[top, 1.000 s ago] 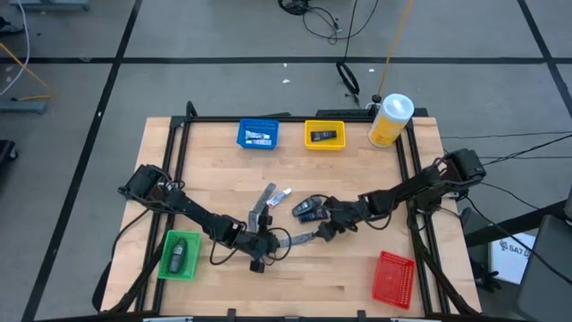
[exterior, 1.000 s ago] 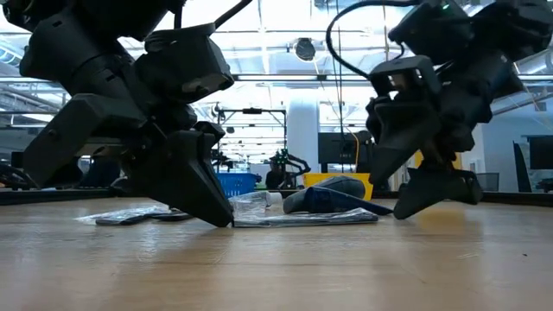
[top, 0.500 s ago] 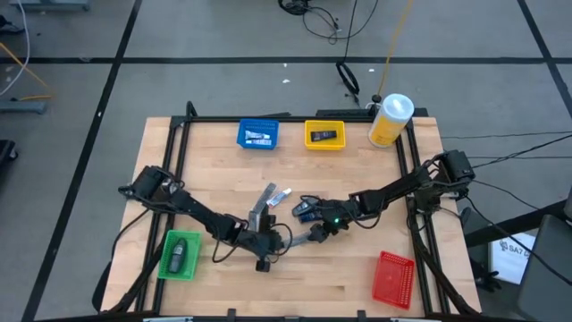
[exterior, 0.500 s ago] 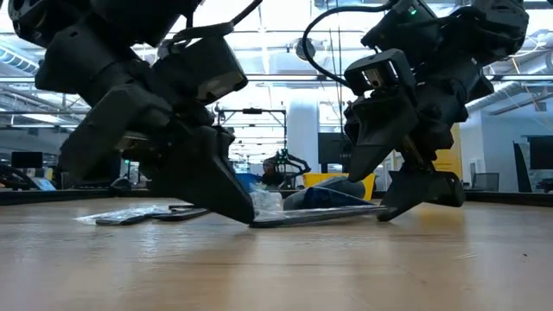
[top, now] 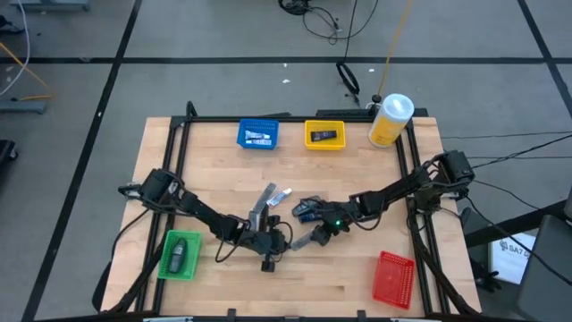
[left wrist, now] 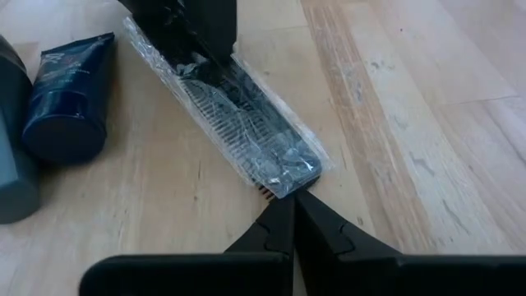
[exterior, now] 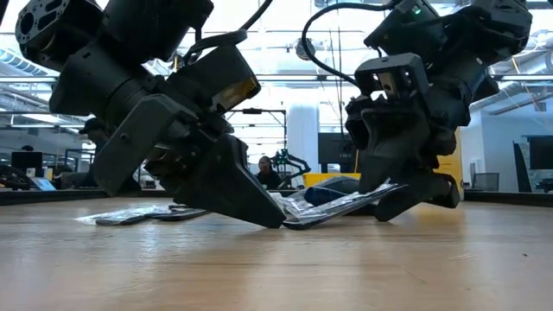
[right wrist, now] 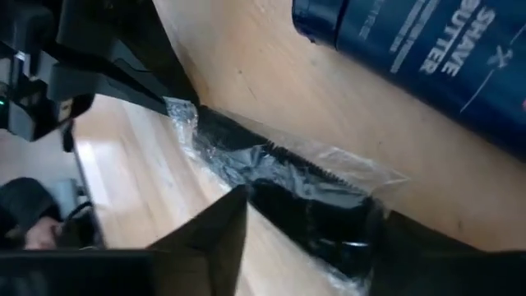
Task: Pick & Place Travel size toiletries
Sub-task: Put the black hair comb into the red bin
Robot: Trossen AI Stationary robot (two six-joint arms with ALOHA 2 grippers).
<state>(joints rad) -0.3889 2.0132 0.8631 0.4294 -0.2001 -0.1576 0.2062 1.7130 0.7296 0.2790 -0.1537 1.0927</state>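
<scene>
A wrapped black comb (left wrist: 246, 123) lies mid-counter (top: 357, 286). The clenched left hand (left wrist: 289, 215) pins its near tip; the right hand (right wrist: 308, 226) straddles its far end, closing. It looks light and stiff in slippery film, so grip across its spine.

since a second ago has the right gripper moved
Yes. In the high view the right gripper has shifted left along the table, away from the red bin and toward the left gripper, onto the wrapped comb.

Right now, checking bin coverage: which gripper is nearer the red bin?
Right. The right gripper works mid-table, nearer the red bin; the left gripper is farther, beyond it, both at the wrapped comb.
</scene>
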